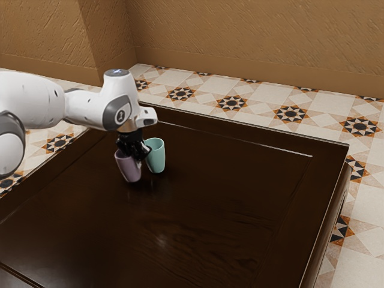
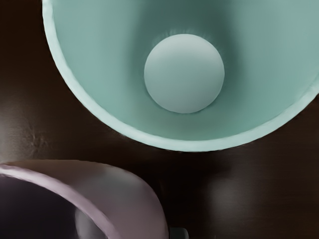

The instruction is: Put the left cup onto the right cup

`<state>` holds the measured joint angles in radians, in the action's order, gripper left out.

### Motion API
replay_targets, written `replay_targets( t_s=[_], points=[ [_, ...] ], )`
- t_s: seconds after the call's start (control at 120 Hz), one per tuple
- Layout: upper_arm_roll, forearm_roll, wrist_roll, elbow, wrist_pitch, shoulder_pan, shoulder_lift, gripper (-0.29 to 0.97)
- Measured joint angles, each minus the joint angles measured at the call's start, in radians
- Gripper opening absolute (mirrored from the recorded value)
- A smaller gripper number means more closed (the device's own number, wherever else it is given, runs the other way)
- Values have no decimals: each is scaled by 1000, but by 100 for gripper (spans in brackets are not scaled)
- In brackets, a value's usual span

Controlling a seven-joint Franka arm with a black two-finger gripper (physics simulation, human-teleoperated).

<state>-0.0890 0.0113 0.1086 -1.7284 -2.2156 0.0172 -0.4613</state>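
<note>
Dark table, purple cup and teal cup upright, mouths up, just apart; fingers at purple rim, grip unclear.

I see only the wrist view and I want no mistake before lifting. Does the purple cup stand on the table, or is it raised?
Observer: In the exterior view the purple cup seems to be raised a little off the table.
Operator: Where is the gripper?
Observer: The gripper is low at the purple cup's rim, on the side facing the teal cup.
Operator: Which cup is on which side?
Observer: The purple cup is toward the exterior view's left of the teal cup, nearer that camera.
</note>
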Motion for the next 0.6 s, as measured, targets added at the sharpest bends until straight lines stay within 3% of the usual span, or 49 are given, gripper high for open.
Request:
replay_targets(
  t_s=[0.317, 0.6],
  points=[
    [9, 0, -29, -55, 88, -26, 134, -9],
    [88, 13, -77, -45, 188, -33, 241, -10]
  ],
)
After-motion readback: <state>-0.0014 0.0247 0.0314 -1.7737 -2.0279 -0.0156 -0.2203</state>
